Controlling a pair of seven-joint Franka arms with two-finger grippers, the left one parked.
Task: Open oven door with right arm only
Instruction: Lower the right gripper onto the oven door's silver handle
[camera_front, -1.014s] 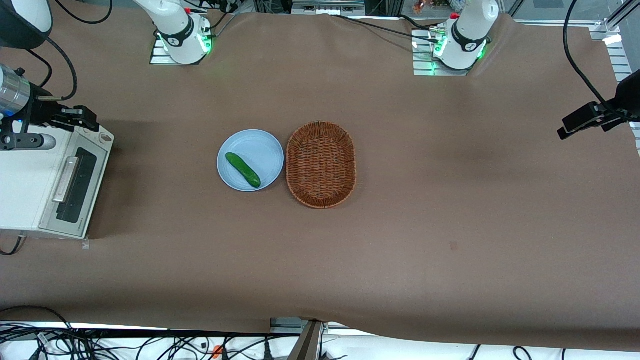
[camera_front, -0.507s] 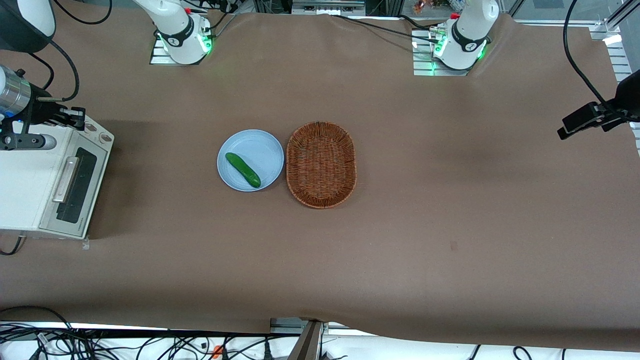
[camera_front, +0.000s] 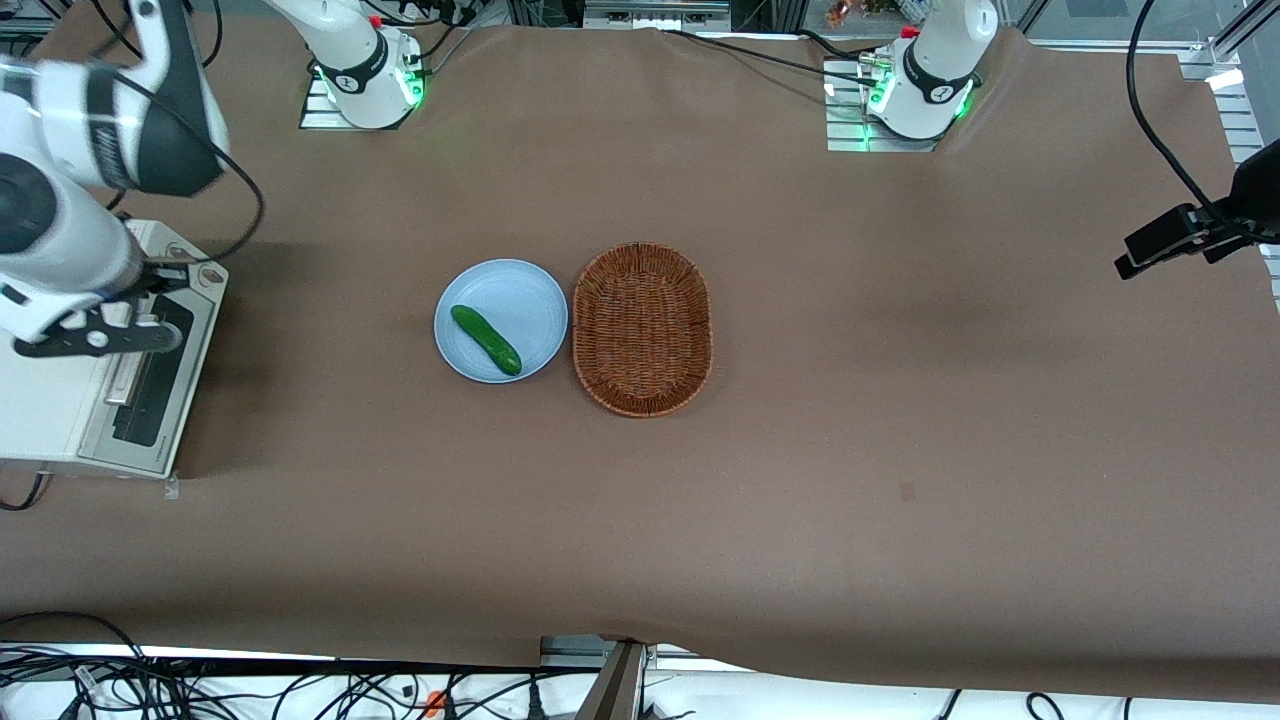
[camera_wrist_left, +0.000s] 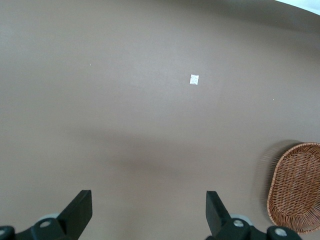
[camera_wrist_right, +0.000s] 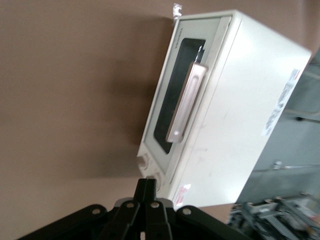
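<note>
The white toaster oven stands at the working arm's end of the table. Its oven door is closed, with dark glass and a silver bar handle lying flat against the front. The right arm reaches over the oven's top. My gripper hangs above the oven's knob corner, farther from the front camera than the handle. Its fingers are pressed together, shut on nothing, and short of the handle. A wrist bracket hides part of the handle in the front view.
A blue plate with a green cucumber sits mid-table, beside a wicker basket. The arm bases are mounted farthest from the front camera. Bare brown cloth lies in front of the oven door.
The right arm has swung over the oven's top and turned its wrist. The gripper has shifted nearer the front camera, toward the door. The door has not moved.
</note>
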